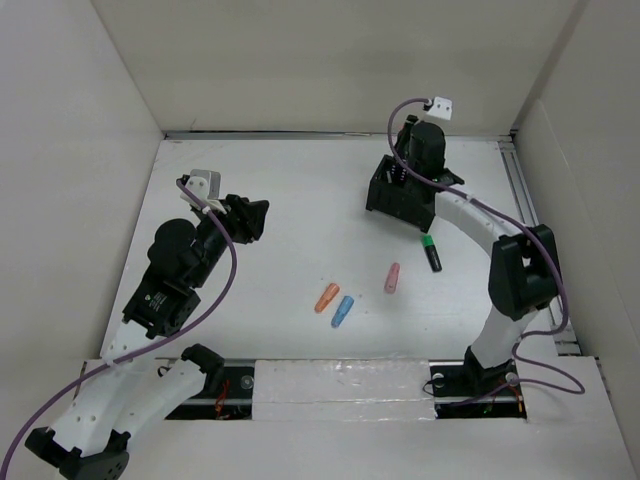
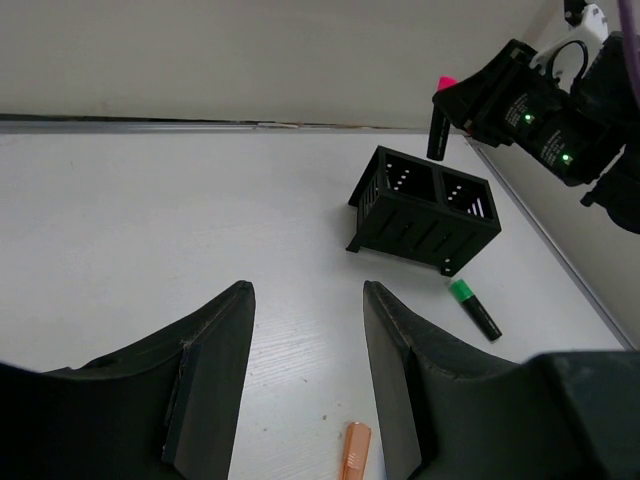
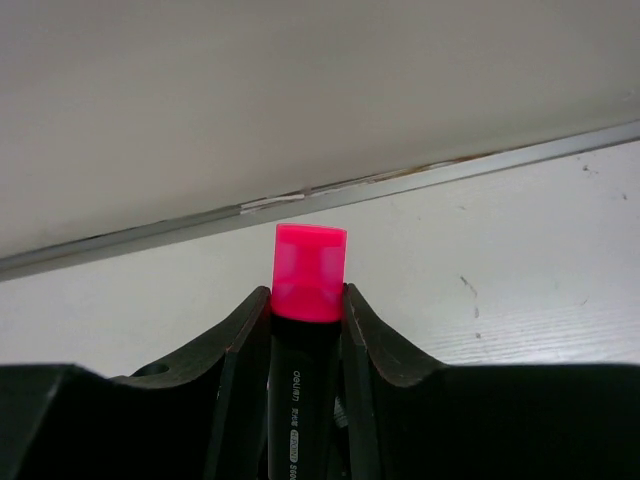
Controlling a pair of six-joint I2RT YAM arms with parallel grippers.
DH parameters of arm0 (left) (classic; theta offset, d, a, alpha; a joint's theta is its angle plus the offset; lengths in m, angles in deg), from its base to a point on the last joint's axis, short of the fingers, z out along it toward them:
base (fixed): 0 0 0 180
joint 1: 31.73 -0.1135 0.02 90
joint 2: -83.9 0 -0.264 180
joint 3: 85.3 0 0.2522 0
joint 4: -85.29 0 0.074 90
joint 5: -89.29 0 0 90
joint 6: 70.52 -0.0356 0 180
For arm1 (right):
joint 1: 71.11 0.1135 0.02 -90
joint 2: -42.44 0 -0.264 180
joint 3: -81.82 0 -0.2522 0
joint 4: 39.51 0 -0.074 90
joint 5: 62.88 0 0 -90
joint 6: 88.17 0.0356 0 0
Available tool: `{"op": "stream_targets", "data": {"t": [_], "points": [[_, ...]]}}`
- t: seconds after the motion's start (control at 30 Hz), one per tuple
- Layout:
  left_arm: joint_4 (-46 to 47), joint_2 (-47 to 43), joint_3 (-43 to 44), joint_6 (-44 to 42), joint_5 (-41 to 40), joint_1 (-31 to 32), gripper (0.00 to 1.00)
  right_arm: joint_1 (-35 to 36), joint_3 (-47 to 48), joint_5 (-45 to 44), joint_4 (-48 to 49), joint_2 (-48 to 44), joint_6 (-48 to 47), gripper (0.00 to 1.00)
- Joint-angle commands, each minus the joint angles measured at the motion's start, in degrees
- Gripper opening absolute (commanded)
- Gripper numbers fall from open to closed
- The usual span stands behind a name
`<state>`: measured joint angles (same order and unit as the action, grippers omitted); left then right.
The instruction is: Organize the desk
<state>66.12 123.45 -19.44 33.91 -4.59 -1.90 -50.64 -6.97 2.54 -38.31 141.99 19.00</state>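
White and matte, the desk [image 1: 300, 190] is seen spread across the overhead view between thin metal rails. At about nine o'clock on it, the left gripper [image 2: 305, 300] is held above the surface, jaws apart with nothing between them. Towards six o'clock, a short orange marker [image 1: 327, 297] and a short blue marker [image 1: 343, 311] are laid side by side. A short pink marker [image 1: 392, 278] is laid apart at their two o'clock. At one o'clock a black two-compartment holder [image 1: 398, 195] is stood, with a green-capped highlighter [image 1: 431, 252] laid just at its five o'clock. Above the holder, a pink-capped highlighter [image 3: 310, 260] is clamped, cap uppermost, by the right gripper [image 3: 305, 305].
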Motion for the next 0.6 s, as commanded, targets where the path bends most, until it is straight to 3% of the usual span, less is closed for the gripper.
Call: {"op": "stream_targets", "data": {"t": [0.0, 0.3, 0.37, 0.4, 0.43, 0.57], "points": [[2.9, -1.0, -0.3, -0.1, 0.1, -0.3, 0.44, 0.5, 3.8, -4.7, 4.2, 3.2, -6.5, 0.12], [2.7, -0.4, -0.1, -0.1, 0.5, -0.3, 0.44, 0.5, -0.9, -6.6, 6.2, 4.1, -6.9, 0.16], [2.8, -0.4, -0.1, -0.1, 0.9, -0.3, 0.44, 1.1, -1.8, -6.6, 5.7, 3.5, -6.4, 0.23], [2.9, -0.3, -0.2, -0.1, 0.7, -0.3, 0.44, 1.8, -3.0, -5.9, 6.6, 2.4, -6.2, 0.38], [2.9, -0.3, -0.2, -0.1, 0.7, -0.3, 0.44, 1.8, -3.6, -5.9, 6.6, 2.4, -6.2, 0.38], [2.9, -0.3, -0.2, -0.1, 1.0, -0.3, 0.44, 2.4, -5.1, -4.3, 4.6, -1.4, -4.6, 0.58]]}}
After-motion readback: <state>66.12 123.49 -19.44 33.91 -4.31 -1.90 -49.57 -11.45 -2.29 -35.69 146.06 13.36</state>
